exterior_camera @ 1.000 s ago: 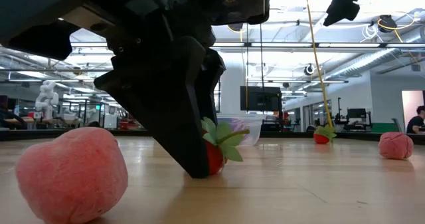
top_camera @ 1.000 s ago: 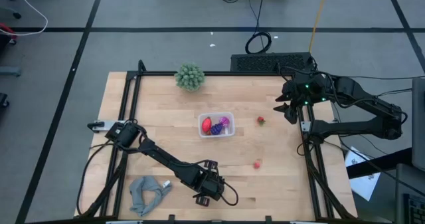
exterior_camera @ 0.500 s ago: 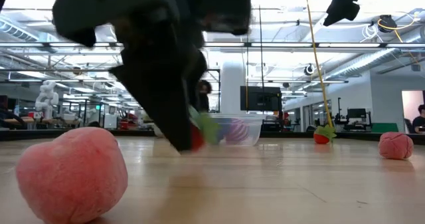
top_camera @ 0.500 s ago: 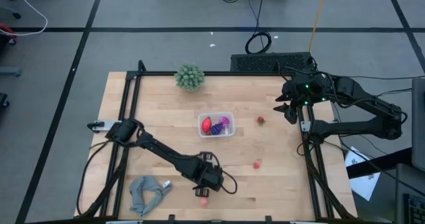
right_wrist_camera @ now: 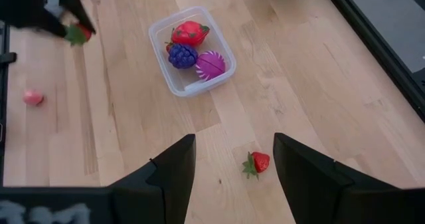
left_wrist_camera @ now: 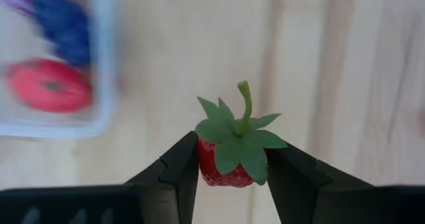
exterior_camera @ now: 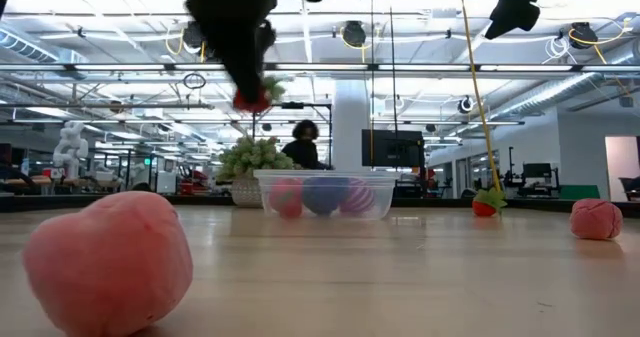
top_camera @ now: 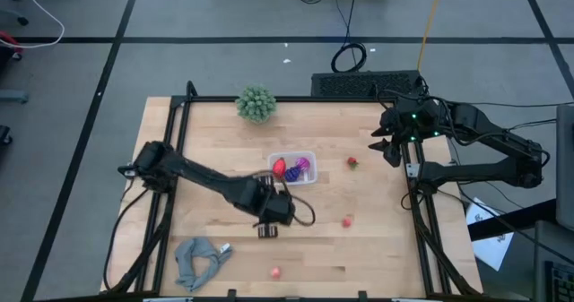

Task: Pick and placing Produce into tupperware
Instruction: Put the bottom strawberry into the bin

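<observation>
Currently I have the left gripper [left_wrist_camera: 232,174] clamped on a red strawberry [left_wrist_camera: 229,161], one dark finger on each side of the fruit. The left wrist view alone shows the orientation: the green leaf cap and stem face the camera, and the berry lies crosswise between the fingers. The high view hides the berry beneath the left gripper [top_camera: 269,214], which sits near the desk's centre, just beside the tupperware [top_camera: 305,156] on its front-left side. The low view shows the berry [exterior_camera: 252,97] well above the wood.

One second ago this gripper was down at the front edge of the desk with the berry on the surface; I have since lifted it and carried it toward the tupperware. The pink piece [top_camera: 274,272] it covered then now shows near the front edge.

The tupperware [right_wrist_camera: 161,54] holds four pieces: two red ones [right_wrist_camera: 188,33], a dark blue berry [right_wrist_camera: 181,56] and a magenta one [right_wrist_camera: 210,65]. The right wrist view separates them most clearly.

The right gripper [top_camera: 388,145] waits about half open above the desk's right edge, holding nothing. A second strawberry [right_wrist_camera: 257,162] lies below it; another pink piece [top_camera: 347,221] lies toward the front right.
</observation>
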Tool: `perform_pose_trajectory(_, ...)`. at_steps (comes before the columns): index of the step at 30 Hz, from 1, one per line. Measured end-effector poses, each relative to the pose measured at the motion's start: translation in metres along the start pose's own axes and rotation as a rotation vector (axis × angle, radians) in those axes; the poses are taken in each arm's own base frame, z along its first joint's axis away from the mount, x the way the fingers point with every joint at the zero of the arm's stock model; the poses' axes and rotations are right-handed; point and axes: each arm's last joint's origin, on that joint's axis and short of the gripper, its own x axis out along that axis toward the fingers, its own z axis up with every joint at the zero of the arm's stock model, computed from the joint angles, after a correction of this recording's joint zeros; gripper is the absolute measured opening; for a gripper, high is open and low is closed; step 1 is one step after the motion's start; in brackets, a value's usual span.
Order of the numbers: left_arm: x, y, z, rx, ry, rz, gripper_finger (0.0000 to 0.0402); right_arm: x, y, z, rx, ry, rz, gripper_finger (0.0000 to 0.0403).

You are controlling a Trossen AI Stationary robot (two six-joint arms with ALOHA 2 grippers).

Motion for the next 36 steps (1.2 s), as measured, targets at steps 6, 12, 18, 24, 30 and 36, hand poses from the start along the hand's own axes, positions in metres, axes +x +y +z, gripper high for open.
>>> perform_pose_trajectory(6, -0.012, 0.037, 0.008, -0.020, -0.038, 0.069, 0.0149, 0.000, 0.000, 0.000, 0.000, 0.000, 0.000, 0.0193)
perform_pose_trajectory(12, -0.005, 0.075, 0.019, -0.028, -0.036, 0.098, 0.0149, 0.000, 0.000, 0.000, 0.002, 0.000, 0.000, 0.0193)
perform_pose_trajectory(18, 0.000, 0.112, 0.028, -0.098, -0.065, 0.125, 0.0150, 0.000, 0.000, 0.000, 0.001, 0.000, 0.000, 0.0193)
perform_pose_trajectory(24, 0.003, 0.132, 0.040, -0.122, -0.157, 0.091, 0.0150, 0.000, 0.000, 0.000, 0.001, 0.001, 0.000, 0.0193)
perform_pose_trajectory(30, 0.026, 0.140, 0.045, -0.135, -0.124, 0.086, 0.0150, 0.000, 0.000, 0.000, 0.000, 0.001, 0.000, 0.0193)
perform_pose_trajectory(36, 0.060, 0.142, 0.045, -0.138, -0.036, 0.067, 0.0150, 0.000, 0.000, -0.001, 0.001, 0.007, -0.001, 0.0193)
